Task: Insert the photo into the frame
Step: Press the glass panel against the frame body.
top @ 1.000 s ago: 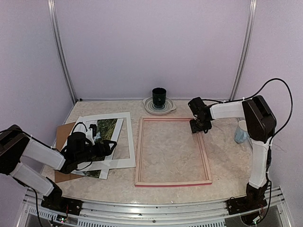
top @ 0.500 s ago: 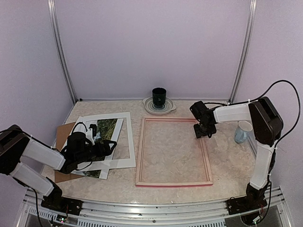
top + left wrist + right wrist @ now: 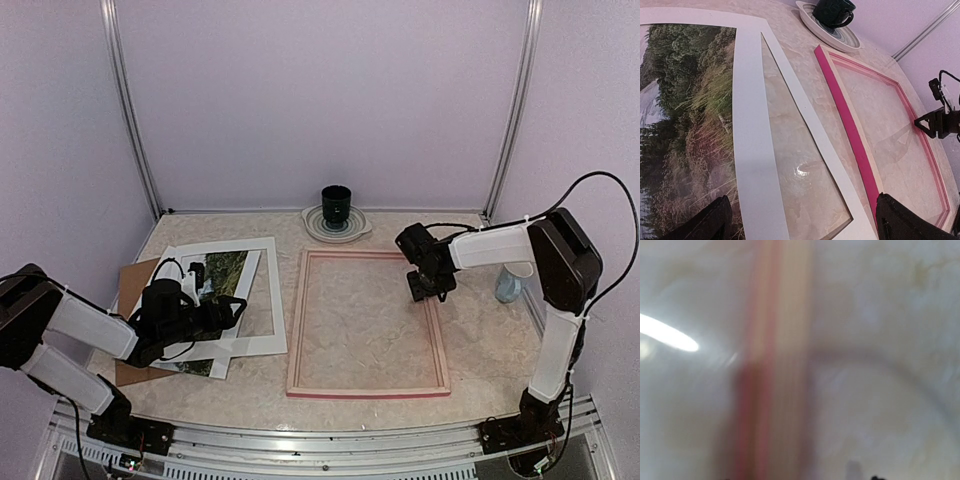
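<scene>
Your photo lies on the left of the counter, partly under the white mat, well apart from the frame lying flat at centre. The left jaws stand wide just above the mat. The right jaws hang over the frame's right rail; they are part open, not gripping it. Expect the print to be thin, floppy and slick, so pinch an exposed edge lightly.

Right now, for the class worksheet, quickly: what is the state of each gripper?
Left gripper: open, over the photo and white mat board.
Right gripper: at the pink frame, right rail; part open.
</scene>
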Robot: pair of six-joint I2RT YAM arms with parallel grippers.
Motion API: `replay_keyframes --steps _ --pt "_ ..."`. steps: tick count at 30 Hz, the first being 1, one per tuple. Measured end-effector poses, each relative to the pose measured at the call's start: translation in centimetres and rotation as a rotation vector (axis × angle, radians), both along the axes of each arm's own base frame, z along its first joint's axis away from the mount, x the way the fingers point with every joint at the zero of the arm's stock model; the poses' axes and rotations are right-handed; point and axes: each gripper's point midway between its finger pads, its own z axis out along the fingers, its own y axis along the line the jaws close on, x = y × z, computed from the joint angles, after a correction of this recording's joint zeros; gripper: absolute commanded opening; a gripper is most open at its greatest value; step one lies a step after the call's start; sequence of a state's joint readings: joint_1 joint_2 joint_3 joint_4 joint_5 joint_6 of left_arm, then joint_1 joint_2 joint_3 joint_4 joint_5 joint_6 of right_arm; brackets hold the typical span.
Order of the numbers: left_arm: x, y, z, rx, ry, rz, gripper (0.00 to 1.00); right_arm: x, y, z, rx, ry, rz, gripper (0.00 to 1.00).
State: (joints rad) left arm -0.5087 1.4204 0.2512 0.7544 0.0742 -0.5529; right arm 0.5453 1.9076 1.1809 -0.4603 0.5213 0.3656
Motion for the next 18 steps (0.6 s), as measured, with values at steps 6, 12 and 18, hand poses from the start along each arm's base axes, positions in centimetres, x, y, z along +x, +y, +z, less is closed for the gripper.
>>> replay_keyframes --steps 6,12,18 --pt "0.0 0.0 0.0 0.0 0.0 -0.001 0.99 -3.4 1.8 -0.6 -0.025 0.05 0.051 0.6" --pt "0.0 0.0 0.0 -0.001 0.0 -0.001 0.99 -6.0 1.1 0.0 -0.029 0.076 0.046 0.6" --pt "0.0 0.0 0.0 -0.001 0.0 -0.001 0.99 -8.2 0.0 1.6 -0.014 0.086 0.034 0.6"
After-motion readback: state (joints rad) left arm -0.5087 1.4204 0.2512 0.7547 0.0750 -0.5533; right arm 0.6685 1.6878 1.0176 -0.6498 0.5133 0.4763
